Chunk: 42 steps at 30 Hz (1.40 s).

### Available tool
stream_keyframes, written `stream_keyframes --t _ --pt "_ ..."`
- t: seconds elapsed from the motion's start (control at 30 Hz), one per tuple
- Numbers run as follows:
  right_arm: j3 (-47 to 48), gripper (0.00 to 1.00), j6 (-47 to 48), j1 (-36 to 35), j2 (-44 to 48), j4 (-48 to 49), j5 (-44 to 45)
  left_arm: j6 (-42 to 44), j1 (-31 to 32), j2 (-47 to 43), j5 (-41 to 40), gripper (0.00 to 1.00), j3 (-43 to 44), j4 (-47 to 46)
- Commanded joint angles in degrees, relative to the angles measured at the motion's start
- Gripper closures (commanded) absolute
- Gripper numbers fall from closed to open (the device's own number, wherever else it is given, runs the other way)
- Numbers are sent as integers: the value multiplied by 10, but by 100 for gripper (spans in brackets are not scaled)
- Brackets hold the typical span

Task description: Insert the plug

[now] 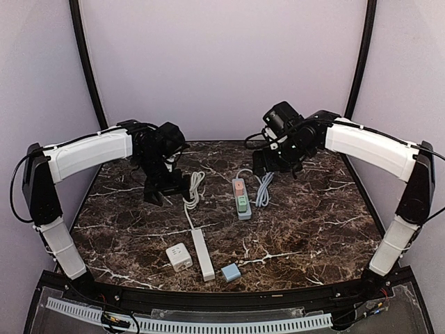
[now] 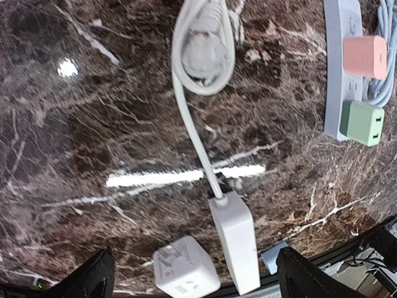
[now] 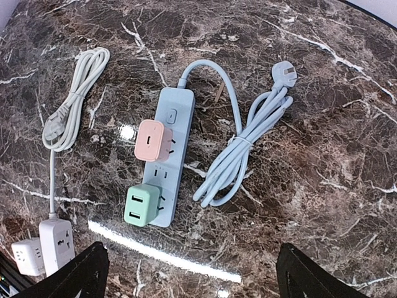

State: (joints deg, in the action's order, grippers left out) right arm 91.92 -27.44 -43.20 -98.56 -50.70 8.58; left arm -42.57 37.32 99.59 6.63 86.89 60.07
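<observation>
At the near edge of the table [image 1: 313,209], just in front of the arm bases, I have three small pieces in a row. There is a white cube adapter [image 1: 179,257], a white extension strip [image 1: 202,254] just beside it, and a small blue block [image 1: 230,272] a little further to the right.

The left wrist view shows the white cube adapter lying with its socket holes facing up. I judge this to be the plug to insert, though the task does not say which one it means. It looks like light, rigid plastic with smooth sides, so it is likely to slip or tip under a careless pinch. I would take it across two opposite flat faces, low on the body and clear of any prongs, which must not be squeezed.

Further in, the white strip's cord runs up to a loose white coil [image 1: 195,188]. To the right of that lies the grey-blue power strip [image 1: 245,213], with a pink adapter [image 1: 238,186] and a green adapter [image 1: 242,202] already seated. The right wrist view shows a free socket between them. Its blue cord bundle [image 1: 264,189] lies just beside it.

Farthest back, both arms hang above the table. The left gripper [image 2: 195,273] has its jaws wide with nothing between them, looking down on the white pieces. The right gripper [image 3: 189,267] is equally wide and empty, over the power strip.
</observation>
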Motion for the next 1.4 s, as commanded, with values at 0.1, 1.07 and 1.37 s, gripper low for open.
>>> stream_keyframes --t 0.1,1.07,1.37 --pt "-66 6 40 8 65 9 -20 -134 54 39 50 15 3 80" --pt "-135 6 88 22 106 25 -28 -189 124 155 87 93 1 -56" --pt "-99 6 85 22 94 3 -16 -87 101 156 123 99 43 -180"
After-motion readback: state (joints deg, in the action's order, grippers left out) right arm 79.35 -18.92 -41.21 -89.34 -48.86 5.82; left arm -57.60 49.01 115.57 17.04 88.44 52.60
